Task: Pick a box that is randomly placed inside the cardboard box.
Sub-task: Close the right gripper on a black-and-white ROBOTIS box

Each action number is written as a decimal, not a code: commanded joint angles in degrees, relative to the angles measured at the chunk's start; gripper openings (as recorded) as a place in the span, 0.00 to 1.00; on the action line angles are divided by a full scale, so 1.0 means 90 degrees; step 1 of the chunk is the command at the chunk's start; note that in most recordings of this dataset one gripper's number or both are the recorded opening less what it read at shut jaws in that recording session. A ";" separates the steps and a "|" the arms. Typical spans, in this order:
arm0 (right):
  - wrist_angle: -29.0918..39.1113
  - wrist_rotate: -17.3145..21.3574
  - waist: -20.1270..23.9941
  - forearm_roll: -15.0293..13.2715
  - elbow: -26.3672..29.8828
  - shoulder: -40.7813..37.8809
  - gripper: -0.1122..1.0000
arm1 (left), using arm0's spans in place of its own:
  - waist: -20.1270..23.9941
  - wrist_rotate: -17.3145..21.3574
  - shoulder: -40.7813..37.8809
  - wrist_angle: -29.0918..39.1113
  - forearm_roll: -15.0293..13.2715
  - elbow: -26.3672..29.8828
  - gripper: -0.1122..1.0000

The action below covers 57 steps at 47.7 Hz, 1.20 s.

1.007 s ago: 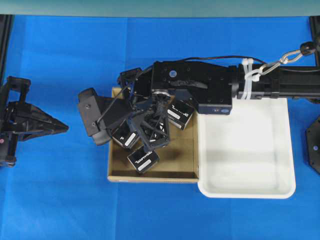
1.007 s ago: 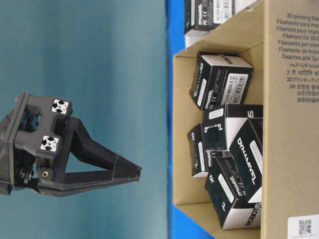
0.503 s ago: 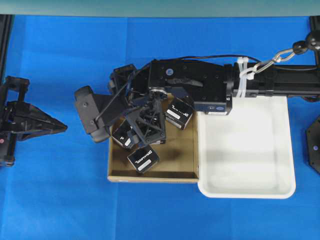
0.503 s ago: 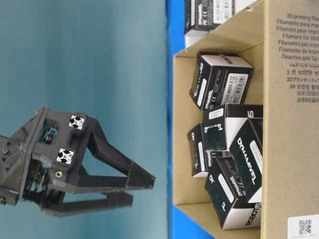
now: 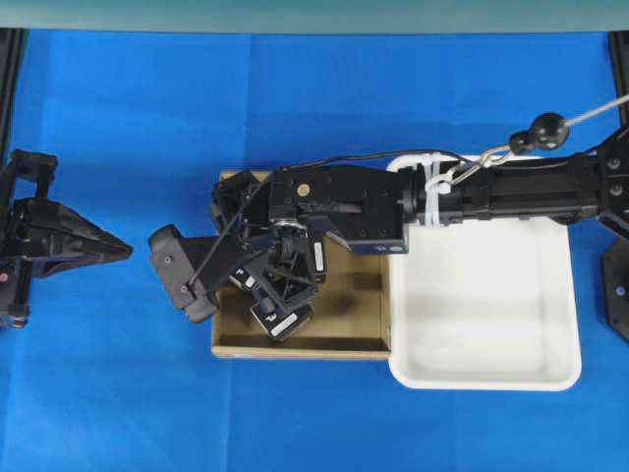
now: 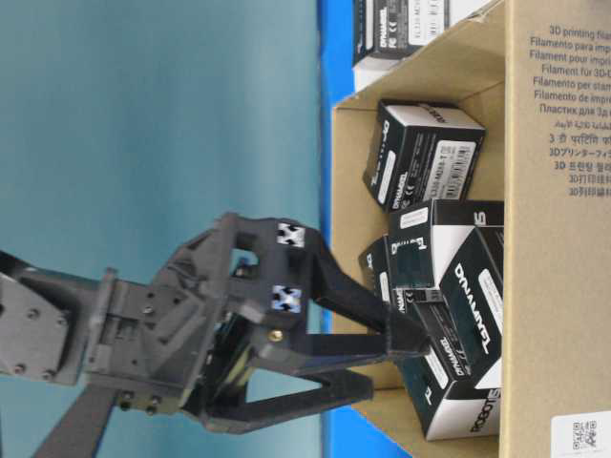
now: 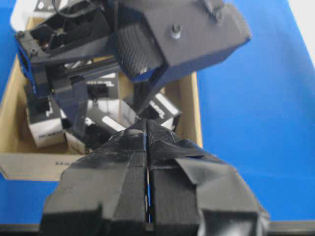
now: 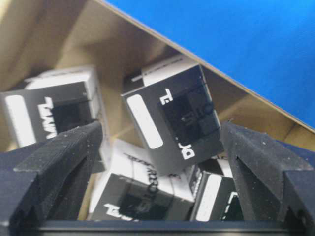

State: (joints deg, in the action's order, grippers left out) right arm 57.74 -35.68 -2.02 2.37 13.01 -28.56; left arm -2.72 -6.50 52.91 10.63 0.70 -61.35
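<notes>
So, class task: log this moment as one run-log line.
right claw: open, straddling box | box: in cardboard box, ungripped | left claw: shut, idle

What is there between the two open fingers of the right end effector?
In the right wrist view, one black box stands tilted between the fingers, touching neither; more boxes lie below it in the cardboard box.

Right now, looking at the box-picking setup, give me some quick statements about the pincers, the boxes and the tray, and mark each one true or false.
1. The right pincer is open, with a black box between its fingers. True.
2. The left pincer is inside the cardboard box. False: it sits apart over the blue table.
3. The white tray holds a black box. False: no box is in it.
4. The left pincer is shut. True.
</notes>
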 commanded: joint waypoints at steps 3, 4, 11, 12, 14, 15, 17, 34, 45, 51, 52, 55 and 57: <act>-0.0039 -0.0029 -0.0059 -0.0088 0.0020 -0.0029 0.99 | 0.0020 -0.0010 -0.0020 -0.0059 0.0020 0.0176 0.05; -0.0039 -0.0029 -0.0068 -0.0088 0.0020 -0.0039 0.99 | 0.0020 -0.0010 -0.0020 -0.0059 0.0020 0.0186 0.05; -0.0078 -0.0039 -0.0049 -0.0088 0.0020 -0.0117 0.99 | 0.0020 -0.0010 -0.0020 -0.0059 0.0020 0.0186 0.05; -0.0088 -0.0049 -0.0039 -0.0088 0.0020 -0.0127 0.99 | 0.0020 -0.0020 -0.0020 -0.0059 0.0020 0.0186 0.05; -0.0098 -0.0049 -0.0010 -0.0088 0.0020 -0.0166 0.99 | 0.0020 -0.0020 -0.0020 -0.0059 0.0010 0.0186 0.05; -0.0117 -0.0059 -0.0010 -0.0088 0.0020 -0.0186 0.99 | 0.0020 -0.0010 -0.0020 -0.0059 0.0020 0.0176 0.05; -0.0137 -0.0088 0.0010 -0.0088 0.0020 -0.0244 0.99 | 0.0020 -0.0020 -0.0020 -0.0059 0.0020 0.0176 0.05; -0.0225 -0.0283 0.0000 -0.0049 0.0020 -0.0576 0.99 | 0.0020 -0.0020 -0.0020 -0.0059 0.0020 0.0176 0.05; -0.0244 -0.0293 -0.0020 -0.0068 0.0039 -0.0557 0.96 | 0.0020 -0.0020 -0.0020 -0.0059 0.0020 0.0176 0.05; -0.0156 -0.0273 0.0020 -0.0088 0.0078 -0.0439 0.79 | 0.0020 -0.0020 0.0000 -0.0020 0.0020 0.0166 0.05; -0.0137 -0.0273 0.0020 -0.0088 0.0088 -0.0400 0.75 | 0.0020 -0.0020 0.0010 -0.0029 0.0010 0.0166 0.05; 0.0010 -0.0273 0.0020 -0.0088 0.0127 -0.0244 0.67 | 0.0020 -0.0020 0.0029 -0.0020 0.0020 0.0166 0.05; 0.0117 -0.0244 0.0020 -0.0088 0.0166 -0.0156 0.67 | 0.0020 -0.0020 0.0049 -0.0020 0.0020 0.0166 0.05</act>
State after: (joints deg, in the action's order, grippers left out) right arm 57.74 -37.97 -2.11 1.67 13.36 -32.08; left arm -2.64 -6.59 53.26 10.72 0.70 -61.35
